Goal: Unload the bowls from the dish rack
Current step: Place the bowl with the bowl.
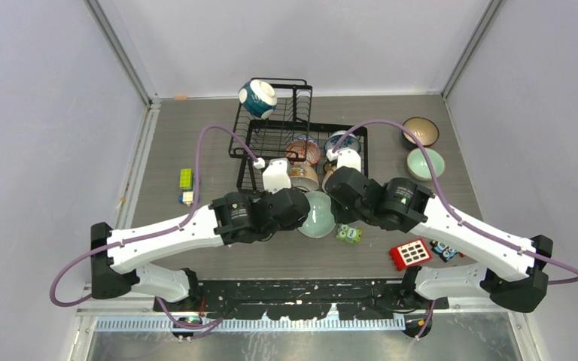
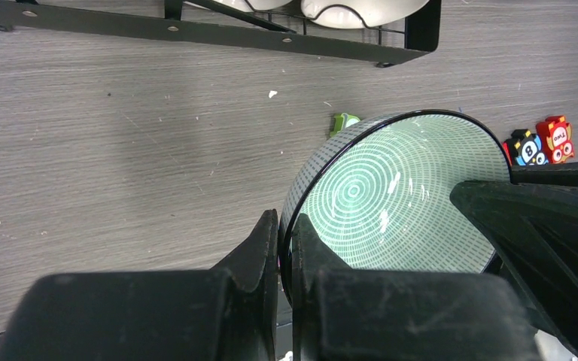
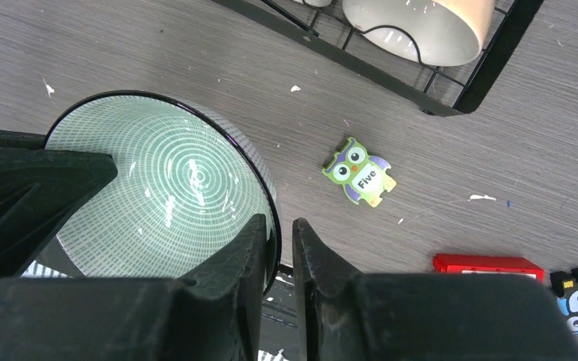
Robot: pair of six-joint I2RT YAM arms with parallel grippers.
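Note:
A mint green bowl (image 1: 317, 214) (image 2: 399, 195) (image 3: 165, 188) with a ringed inside hangs tilted above the table, in front of the black wire dish rack (image 1: 242, 147) (image 2: 196, 30) (image 3: 346, 66). My left gripper (image 1: 299, 210) (image 2: 284, 219) is shut on its rim. My right gripper (image 1: 337, 201) (image 3: 280, 222) straddles the opposite rim, with a gap still showing beside the outer finger. A blue-patterned bowl (image 1: 258, 98) sits on the upper basket. A reddish bowl (image 1: 303, 150), a blue-and-white one (image 1: 342, 141) and a cream one (image 1: 301, 177) lie in the lower tray.
A dark brown bowl (image 1: 420, 131) and a mint bowl (image 1: 425, 163) stand on the table to the right of the rack. An owl piece (image 1: 348, 234) (image 3: 360, 171), a red block (image 1: 410, 253) and more owl pieces lie nearby. Small blocks (image 1: 187, 179) lie at left.

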